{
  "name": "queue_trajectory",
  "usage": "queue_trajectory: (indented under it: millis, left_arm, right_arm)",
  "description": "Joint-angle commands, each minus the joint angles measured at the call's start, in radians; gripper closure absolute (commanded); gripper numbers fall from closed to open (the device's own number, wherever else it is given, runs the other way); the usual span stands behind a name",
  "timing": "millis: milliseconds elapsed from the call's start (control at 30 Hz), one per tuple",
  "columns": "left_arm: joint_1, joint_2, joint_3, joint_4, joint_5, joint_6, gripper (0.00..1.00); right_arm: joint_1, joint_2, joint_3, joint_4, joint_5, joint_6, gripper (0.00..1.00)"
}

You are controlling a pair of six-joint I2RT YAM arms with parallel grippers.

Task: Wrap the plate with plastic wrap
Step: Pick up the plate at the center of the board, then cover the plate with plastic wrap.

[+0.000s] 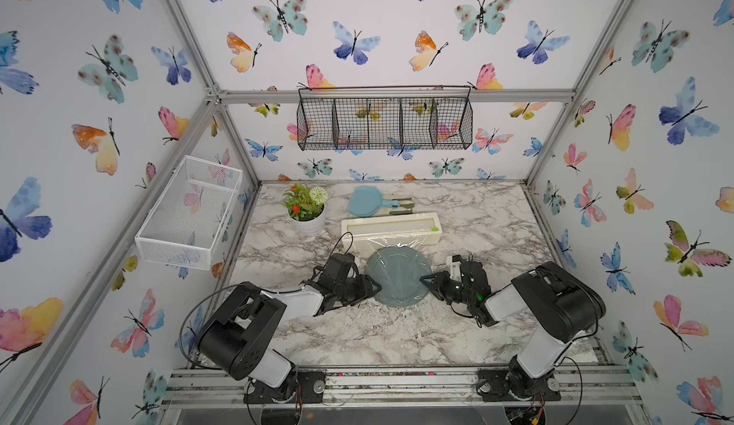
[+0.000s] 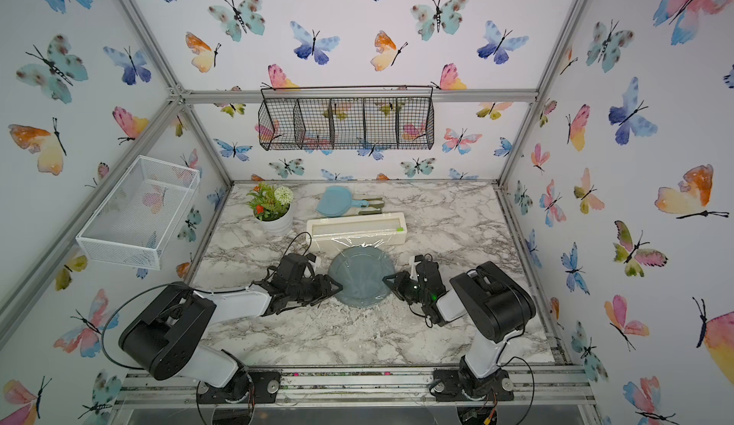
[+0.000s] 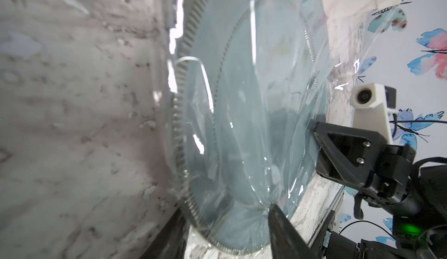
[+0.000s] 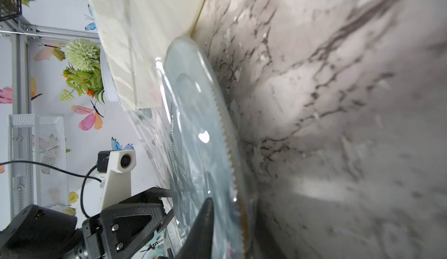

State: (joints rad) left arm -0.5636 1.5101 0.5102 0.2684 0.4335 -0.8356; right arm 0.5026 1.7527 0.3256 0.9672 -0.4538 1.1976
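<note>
Fingers [image 3: 283, 233] of the left gripper [image 1: 374, 284] stand apart astride the rim of the plate [image 1: 397, 280]; whether the right gripper [image 1: 423, 279] is closed cannot be told. Plate lies flat on the table [image 1: 397, 335] before the box [image 1: 433, 238], plastic wrap [image 1: 397, 242] over it apparently uncut: a tuck risks peeling film off or shifting it.

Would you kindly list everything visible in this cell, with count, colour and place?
plate: one, slate grey-blue, table centre, under film.
plastic wrap: one sheet, clear, running from box over plate.
wrap box: one, cream-white with green slider, behind plate.
paddle dish: one, light blue, behind box.
utensils: count unclear, olive green, beside paddle dish.
potted plant: one, white pot, table's far left.
wire basket: one, black, back wall.
mesh basket: one, white, left wall.
table: one, marble-patterned.
left claw: one, black, plate's left rim.
right claw: one, black, plate's right rim.
</note>
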Motion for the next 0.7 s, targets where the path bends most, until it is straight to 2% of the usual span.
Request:
queue_trajectory:
  millis: [0,67,133,233,300,367,500,667]
  left_arm:
    - [0.001,0.011,-0.023,-0.037,0.009,0.004,0.46]
    - [0.002,-0.016,-0.027,-0.057,-0.004,0.011,0.46]
    - [0.002,-0.051,-0.025,-0.094,-0.021,0.021,0.44]
    - [0.004,-0.124,-0.012,-0.193,-0.056,0.046,0.34]
    - [0.014,-0.191,-0.005,-0.27,-0.082,0.062,0.28]
    - [0.039,-0.272,-0.006,-0.334,-0.086,0.067,0.26]
    - [0.112,-0.413,-0.043,-0.341,0.009,0.026,0.26]
    - [0.12,-0.473,-0.066,-0.25,0.152,-0.082,0.27]
  right_arm:
    - [0.012,0.029,-0.024,0.137,-0.009,0.025,0.88]
    - [0.012,0.033,-0.033,0.183,-0.019,0.039,0.97]
    - [0.012,0.024,-0.037,0.207,-0.028,0.051,0.98]
    - [0.011,-0.027,-0.032,0.188,-0.041,0.056,0.98]
    - [0.011,-0.08,-0.018,0.129,-0.046,0.045,0.98]
    - [0.011,-0.15,-0.007,0.046,-0.043,0.029,0.98]
    - [0.012,-0.277,0.008,-0.086,-0.021,0.012,0.98]
    - [0.011,-0.363,-0.003,-0.075,-0.037,0.06,0.98]
